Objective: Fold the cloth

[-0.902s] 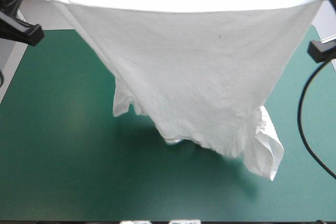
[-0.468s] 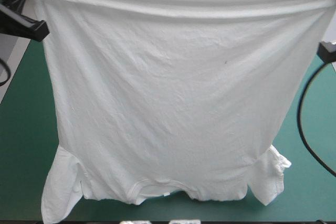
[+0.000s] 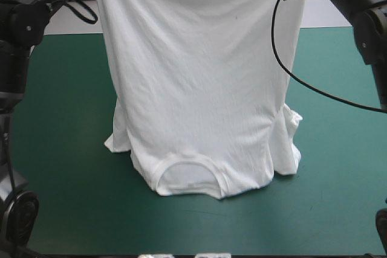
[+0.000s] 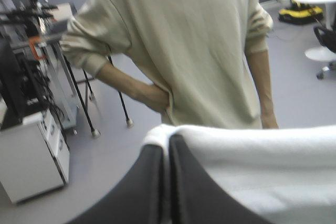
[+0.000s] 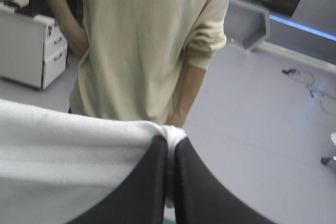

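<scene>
t-shirt (image 3: 193, 89) top edge cut off in the high view; we see left gripper (image 4: 169, 142) and right gripper (image 5: 170, 142), both 2 pinching it, cloth hanging below them onto the table (image 3: 60, 149).

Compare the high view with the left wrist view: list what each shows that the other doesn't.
Only the high view: the T-shirt hanging at full length, its collar and sleeves resting on the teal-green table. Only the left wrist view: the left gripper shut on the hem. Both: the white T-shirt held aloft.
</scene>
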Robot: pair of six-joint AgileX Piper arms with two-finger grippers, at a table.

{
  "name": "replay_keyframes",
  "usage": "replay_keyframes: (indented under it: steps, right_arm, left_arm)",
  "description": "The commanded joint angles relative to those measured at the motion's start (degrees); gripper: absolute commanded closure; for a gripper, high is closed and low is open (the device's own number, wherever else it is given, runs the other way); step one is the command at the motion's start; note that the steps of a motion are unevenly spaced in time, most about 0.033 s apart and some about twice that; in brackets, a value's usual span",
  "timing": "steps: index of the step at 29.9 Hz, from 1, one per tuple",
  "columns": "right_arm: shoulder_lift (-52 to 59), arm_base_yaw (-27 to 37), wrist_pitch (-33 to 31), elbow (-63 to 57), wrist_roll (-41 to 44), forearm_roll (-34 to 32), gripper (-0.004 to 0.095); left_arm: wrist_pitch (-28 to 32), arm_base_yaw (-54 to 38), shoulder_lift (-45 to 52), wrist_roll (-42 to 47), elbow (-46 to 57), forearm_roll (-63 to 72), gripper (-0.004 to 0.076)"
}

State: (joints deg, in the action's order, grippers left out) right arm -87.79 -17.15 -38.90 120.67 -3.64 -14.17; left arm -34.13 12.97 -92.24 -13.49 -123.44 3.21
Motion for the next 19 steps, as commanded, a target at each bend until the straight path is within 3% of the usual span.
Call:
replay_keyframes:
  steps: [1,6,10,14,19]
  right_arm:
    - [-1.17,0.59,16.7,4.15,2.05,-1.77,0.0925]
    - [-2.96,2.69,23.75,8.38,4.22,-1.49,0.0925]
    - [-3.56,4.13,20.38,8.68,4.22,-0.22,0.0925]
    - [-5.88,4.53,8.68,8.68,4.0,-0.34,0.0925]
    - [-11.15,4.53,-7.83,8.58,1.54,2.93,0.0925]
  left_arm:
    - [17.56,0.15,-1.03,0.81,-1.38,-3.21,0.0733]
    - [27.38,-0.25,-2.17,0.81,-1.48,-5.79,0.0733]
    - [26.02,-0.6,-2.17,0.81,-1.48,-5.5,0.0733]
    - [14.07,-0.6,-2.69,0.81,-1.17,-5.41,0.0733]
    - [-10.88,-0.6,-5.75,0.81,-1.09,-5.41,0.0733]
